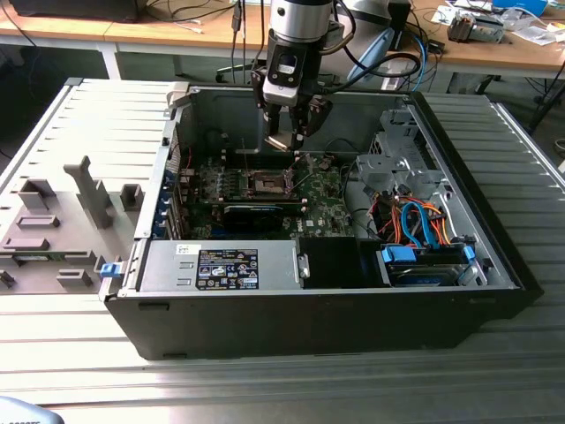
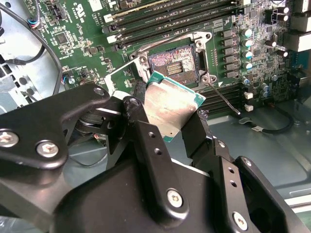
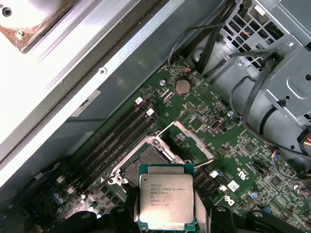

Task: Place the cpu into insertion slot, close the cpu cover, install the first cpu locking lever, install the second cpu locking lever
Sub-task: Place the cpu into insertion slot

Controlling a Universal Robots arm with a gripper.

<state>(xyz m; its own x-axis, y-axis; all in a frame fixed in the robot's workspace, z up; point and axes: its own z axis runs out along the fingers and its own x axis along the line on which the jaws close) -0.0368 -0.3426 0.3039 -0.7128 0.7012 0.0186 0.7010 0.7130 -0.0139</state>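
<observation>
A: Jaws clenched on the cpu (image 1: 280, 141), upper middle of the exterior view, inside the open computer case (image 1: 309, 327)!
B: Second wrist view: it hangs just above the insertion slot (image 2: 175, 64), not touching, pins bare.

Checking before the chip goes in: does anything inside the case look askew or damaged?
Nothing stands out. The claw grips the cpu by its edges above the open insertion slot, with no damage visible.
</observation>
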